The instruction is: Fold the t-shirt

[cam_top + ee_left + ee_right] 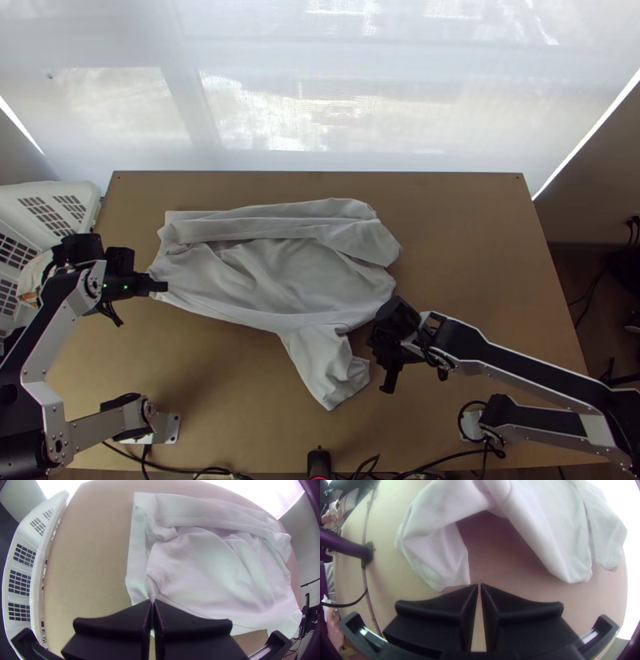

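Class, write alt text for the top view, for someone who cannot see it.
A rumpled white t-shirt lies on a wooden table, one sleeve pointing toward the near edge. The left arm's pincer is at the shirt's left end, the right arm's pincer beside the sleeve; a white basket stands at the table's left.

White t-shirt (206, 566) wrinkled on table (93, 546), one long side folded over; left gripper (164, 286) closed on its edge, cloth creased there; white basket (39, 560) with grid openings beside table.
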`<state>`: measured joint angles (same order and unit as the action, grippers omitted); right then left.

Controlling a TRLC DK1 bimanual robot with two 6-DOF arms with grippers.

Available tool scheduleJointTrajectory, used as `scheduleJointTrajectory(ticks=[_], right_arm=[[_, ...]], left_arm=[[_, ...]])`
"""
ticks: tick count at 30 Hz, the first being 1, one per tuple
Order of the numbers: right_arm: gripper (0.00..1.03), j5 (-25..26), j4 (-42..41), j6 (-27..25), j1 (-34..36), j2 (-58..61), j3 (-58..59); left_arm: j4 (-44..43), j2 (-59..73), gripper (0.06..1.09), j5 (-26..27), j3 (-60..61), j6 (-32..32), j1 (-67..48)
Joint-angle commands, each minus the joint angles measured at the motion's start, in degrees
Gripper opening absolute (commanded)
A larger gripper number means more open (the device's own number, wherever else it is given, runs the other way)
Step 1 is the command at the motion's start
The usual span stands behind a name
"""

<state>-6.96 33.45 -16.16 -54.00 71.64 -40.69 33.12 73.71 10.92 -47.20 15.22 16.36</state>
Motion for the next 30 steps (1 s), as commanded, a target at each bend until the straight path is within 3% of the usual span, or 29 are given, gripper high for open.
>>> scheduleJointTrajectory(ticks=[1,5,7,24,30], right_arm=[[0.30,-0.07,0.74,0.52,-1.29,-0.36,-0.89],[0.76,-0.07,2.23,1.49,-1.99,-0.18,-1.76],[0.82,-0.16,2.32,1.84,-2.96,0.17,-1.94],[0.81,-0.42,-2.08,1.49,-5.50,6.41,-4.40],[0.54,-1.83,-2.95,0.61,-6.30,7.11,-2.91]], left_arm=[[0.10,-0.50,0.09,-0.02,0.27,-0.55,-0.63],[0.10,-0.85,0.09,-0.02,0.62,-0.63,-0.72],[0.10,-0.94,0.09,-0.11,0.97,-0.55,-0.72],[-0.34,-0.59,0.09,-0.11,1.41,-0.28,-0.72],[-0.52,-0.15,0.09,-0.19,1.06,0.25,-0.28]])
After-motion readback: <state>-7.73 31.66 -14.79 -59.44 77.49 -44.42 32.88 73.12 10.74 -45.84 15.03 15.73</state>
